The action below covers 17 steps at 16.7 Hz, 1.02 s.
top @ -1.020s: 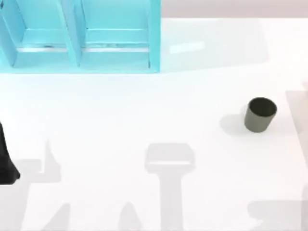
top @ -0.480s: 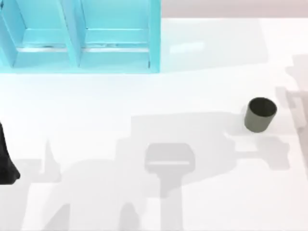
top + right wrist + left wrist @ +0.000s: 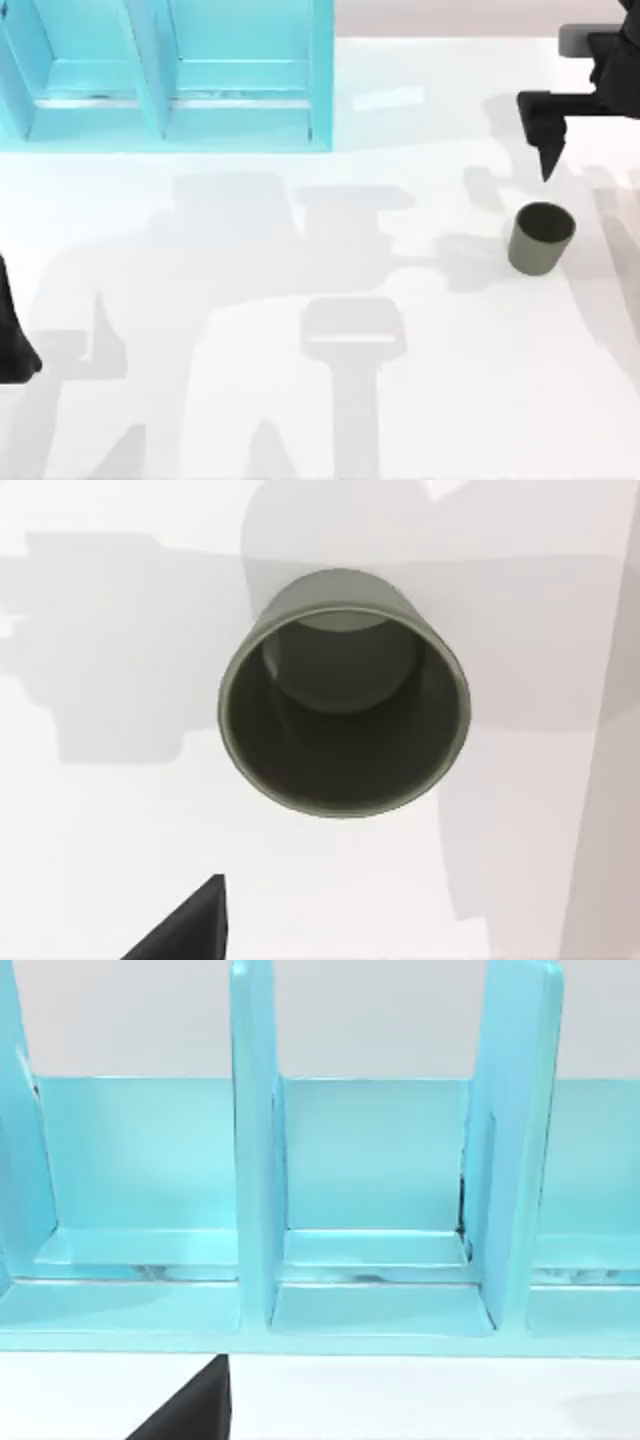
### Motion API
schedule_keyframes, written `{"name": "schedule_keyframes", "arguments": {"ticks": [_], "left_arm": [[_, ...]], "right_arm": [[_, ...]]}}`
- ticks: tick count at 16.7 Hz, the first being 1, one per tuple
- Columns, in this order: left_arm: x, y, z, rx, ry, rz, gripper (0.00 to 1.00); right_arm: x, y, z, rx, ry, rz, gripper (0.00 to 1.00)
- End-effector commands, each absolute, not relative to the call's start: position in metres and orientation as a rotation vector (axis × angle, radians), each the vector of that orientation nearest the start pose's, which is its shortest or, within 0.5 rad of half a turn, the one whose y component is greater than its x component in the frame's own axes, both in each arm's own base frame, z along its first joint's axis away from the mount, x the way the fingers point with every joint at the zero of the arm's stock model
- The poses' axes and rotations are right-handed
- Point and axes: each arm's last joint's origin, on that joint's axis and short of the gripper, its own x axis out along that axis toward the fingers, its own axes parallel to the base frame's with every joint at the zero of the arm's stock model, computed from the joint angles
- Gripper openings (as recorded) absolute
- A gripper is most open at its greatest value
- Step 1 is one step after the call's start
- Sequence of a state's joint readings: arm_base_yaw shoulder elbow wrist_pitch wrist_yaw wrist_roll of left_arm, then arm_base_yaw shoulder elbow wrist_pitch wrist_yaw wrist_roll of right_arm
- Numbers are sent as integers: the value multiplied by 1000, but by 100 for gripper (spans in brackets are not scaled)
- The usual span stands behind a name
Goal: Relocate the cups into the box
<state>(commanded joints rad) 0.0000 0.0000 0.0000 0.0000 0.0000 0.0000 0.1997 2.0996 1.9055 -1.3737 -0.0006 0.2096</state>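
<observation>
A plain dark olive-grey cup stands upright on the white table at the right; its hollow inside faces the right wrist camera. My right gripper hangs open above the table just behind the cup, and one dark finger points down toward the cup's far rim without touching it. The light blue box with upright dividers sits at the back left, and its compartments fill the left wrist view. My left gripper is parked open at the table's left edge.
Broad grey shadows of the arms lie across the white table. Bare table lies between the cup and the box. The table's back edge runs just behind the box.
My right arm has come into the top view from the back right and now hangs behind the cup. Its shadow has spread leftward over the table. The cup and left arm are unmoved.
</observation>
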Motion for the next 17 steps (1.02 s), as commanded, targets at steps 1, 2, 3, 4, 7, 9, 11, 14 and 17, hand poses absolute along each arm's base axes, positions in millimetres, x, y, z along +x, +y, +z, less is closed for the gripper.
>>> {"name": "schedule_keyframes", "arguments": {"ticks": [1, 2, 3, 4, 7, 9, 11, 14, 17], "left_arm": [[106, -1, 160, 0, 0, 0, 100], [106, -1, 160, 0, 0, 0, 100], [106, -1, 160, 0, 0, 0, 100], [106, -1, 160, 0, 0, 0, 100], [106, -1, 160, 0, 0, 0, 100], [106, -1, 160, 0, 0, 0, 100], [106, -1, 160, 0, 0, 0, 100], [106, -1, 160, 0, 0, 0, 100], [106, -1, 160, 0, 0, 0, 100]], "right_arm": [[403, 86, 239, 9, 1571, -7, 100], [403, 86, 239, 9, 1571, -7, 100], [403, 86, 239, 9, 1571, -7, 100], [403, 86, 239, 9, 1571, -7, 100], [404, 86, 234, 9, 1574, -7, 100], [405, 86, 219, 8, 1575, -7, 100], [407, 86, 200, 9, 1572, -7, 100], [407, 87, 166, 10, 1568, -6, 100], [404, 86, 141, 9, 1572, -7, 100]]}}
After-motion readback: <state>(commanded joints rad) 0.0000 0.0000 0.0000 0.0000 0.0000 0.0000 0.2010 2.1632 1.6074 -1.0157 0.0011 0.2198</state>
